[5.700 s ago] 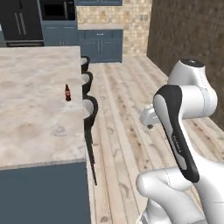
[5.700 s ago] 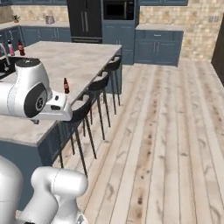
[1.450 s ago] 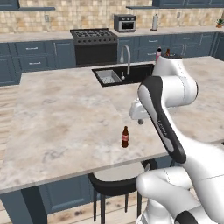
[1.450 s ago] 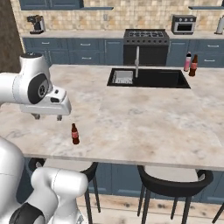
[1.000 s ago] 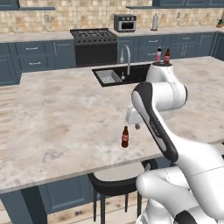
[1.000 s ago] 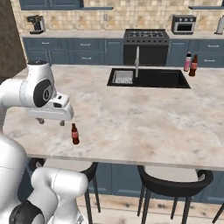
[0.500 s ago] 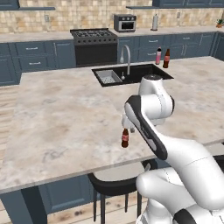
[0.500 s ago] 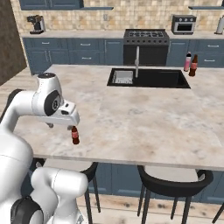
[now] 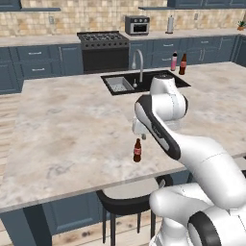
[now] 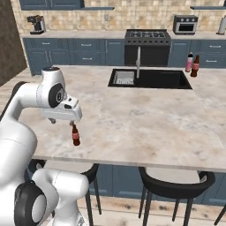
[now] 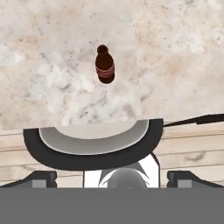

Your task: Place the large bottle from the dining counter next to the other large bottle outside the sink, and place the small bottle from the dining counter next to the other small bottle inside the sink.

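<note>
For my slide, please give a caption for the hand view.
Small cola bottle standing upright on the marble counter, seen from above, bar stool below.

White arm (image 9: 192, 144), dark joints, rounded links

Gripper (image 10: 72, 123) fingers spread wide apart; stool (image 11: 94, 146) beneath, at six o'clock, cut by grey band.

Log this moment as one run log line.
phase: approach | hand: above small bottle, no grasp visible | small bottle: upright near counter front edge | pink and dark bottles: beside sink
</note>
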Robot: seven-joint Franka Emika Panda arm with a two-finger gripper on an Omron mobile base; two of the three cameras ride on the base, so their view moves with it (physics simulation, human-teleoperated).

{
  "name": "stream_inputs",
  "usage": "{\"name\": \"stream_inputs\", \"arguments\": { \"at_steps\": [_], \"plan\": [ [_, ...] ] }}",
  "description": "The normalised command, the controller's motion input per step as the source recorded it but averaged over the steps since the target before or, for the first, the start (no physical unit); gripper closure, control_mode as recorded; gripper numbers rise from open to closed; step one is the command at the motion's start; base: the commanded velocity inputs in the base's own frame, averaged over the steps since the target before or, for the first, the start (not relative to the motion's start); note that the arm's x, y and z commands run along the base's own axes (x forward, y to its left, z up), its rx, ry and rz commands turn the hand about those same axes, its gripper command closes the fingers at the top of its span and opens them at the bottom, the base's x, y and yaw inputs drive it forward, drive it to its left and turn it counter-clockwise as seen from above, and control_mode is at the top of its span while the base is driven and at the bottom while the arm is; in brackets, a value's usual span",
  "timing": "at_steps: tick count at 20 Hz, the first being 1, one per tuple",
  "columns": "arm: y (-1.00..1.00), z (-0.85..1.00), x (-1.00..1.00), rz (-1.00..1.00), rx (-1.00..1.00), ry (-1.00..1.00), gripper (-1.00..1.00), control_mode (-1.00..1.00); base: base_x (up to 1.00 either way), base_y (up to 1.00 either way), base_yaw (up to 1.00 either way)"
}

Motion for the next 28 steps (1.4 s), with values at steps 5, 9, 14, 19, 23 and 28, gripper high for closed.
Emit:
{"name": "stream_inputs", "arguments": {
  "at_steps": [5,9,14,19,23,28],
  "plan": [
    [0.0,-0.01,0.0,0.0,0.0,0.02,-1.0,-1.0,0.0,0.0,0.0],
    [0.0,-0.28,0.11,0.0,0.0,0.0,-1.0,-1.0,0.0,0.0,0.0],
    [0.0,-0.3,0.24,0.0,0.0,-0.03,-1.0,-1.0,0.0,0.0,0.0],
    [0.22,-0.01,0.21,0.0,0.0,0.0,-1.0,-1.0,0.0,0.0,0.0],
    [0.18,0.0,0.25,0.0,0.0,0.0,-1.0,-1.0,0.0,0.0,0.0],
    [0.0,0.0,0.4,0.0,0.0,0.0,-1.0,-1.0,0.0,0.0,0.0]
  ]
}}
